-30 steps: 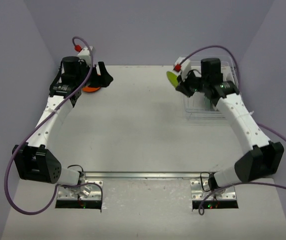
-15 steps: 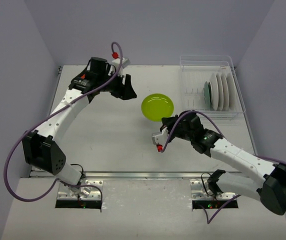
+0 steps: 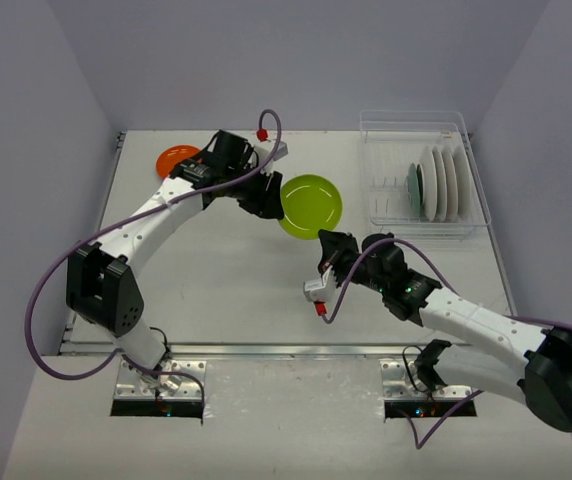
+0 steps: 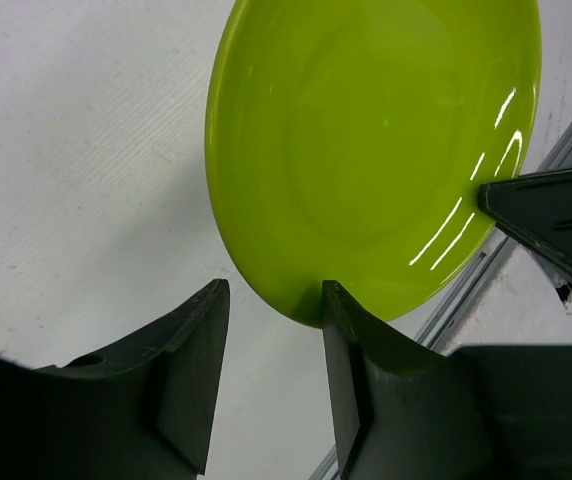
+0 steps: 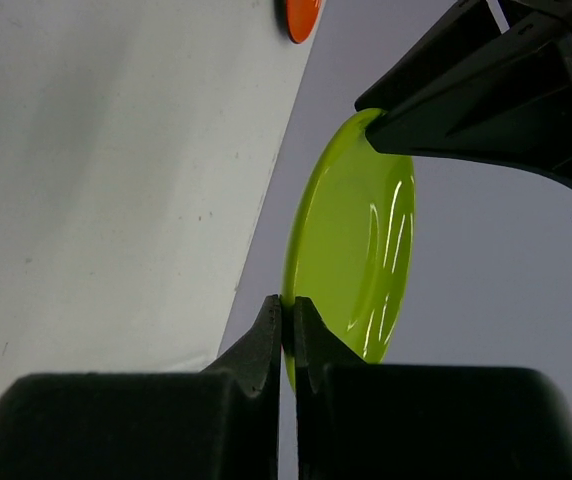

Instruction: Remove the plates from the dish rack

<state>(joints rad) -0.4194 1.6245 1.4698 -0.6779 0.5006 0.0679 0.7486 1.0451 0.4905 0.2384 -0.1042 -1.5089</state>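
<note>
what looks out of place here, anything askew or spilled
Nothing spilled or broken. The one odd thing is the green plate: it is held off the table, pinched at its rim by the right gripper, with the left gripper open at the opposite edge. The plates in the dish rack stand upright.

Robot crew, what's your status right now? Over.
Right tool shut on rim of round lime-green plate. Left tool open, jaws at the opposite rim. Several plates upright in clear plastic dish rack. Nothing in the way.
</note>
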